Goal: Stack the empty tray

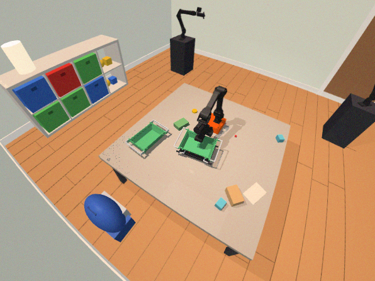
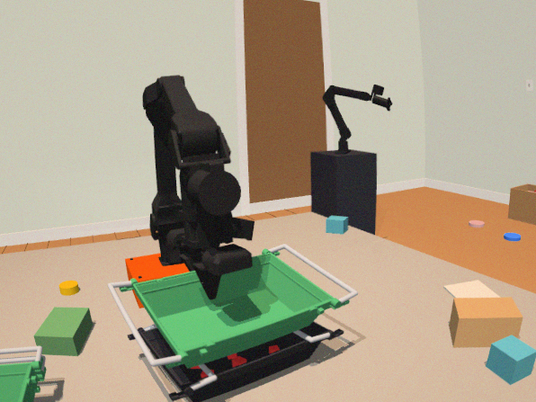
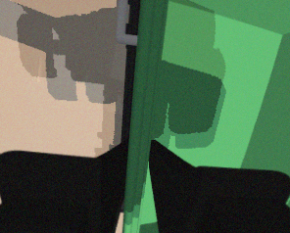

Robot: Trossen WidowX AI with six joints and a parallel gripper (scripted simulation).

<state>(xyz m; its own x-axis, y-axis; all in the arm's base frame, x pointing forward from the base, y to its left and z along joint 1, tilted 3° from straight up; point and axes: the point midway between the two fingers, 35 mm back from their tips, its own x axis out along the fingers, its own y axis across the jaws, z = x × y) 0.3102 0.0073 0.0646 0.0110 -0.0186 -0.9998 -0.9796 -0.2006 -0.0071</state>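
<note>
The loaded black tray [image 1: 190, 155] [image 2: 256, 376] stands on the table, with red blocks [image 2: 236, 360] inside. Its wire bars, one at the left [image 2: 207, 380] and one at the right [image 2: 319, 338], are swung in across its top. The empty green tray [image 1: 192, 144] [image 2: 261, 335] [image 3: 250, 64] is over the black tray, its own bars out over its ends. My gripper [image 1: 199, 138] [image 2: 209, 283] [image 3: 141, 144] is shut on its long wall nearest the robot base, one finger inside. Whether the green tray touches the bars is hard to tell.
Another green tray [image 1: 148, 137] [image 2: 15, 380] stands to the side. A green block [image 1: 181, 124] [image 2: 63, 327] and a yellow disc [image 1: 194, 110] [image 2: 69, 288] lie near the base. An orange block [image 1: 234, 195] [image 2: 486, 323] and a teal cube [image 1: 221, 203] [image 2: 512, 360] lie farther off.
</note>
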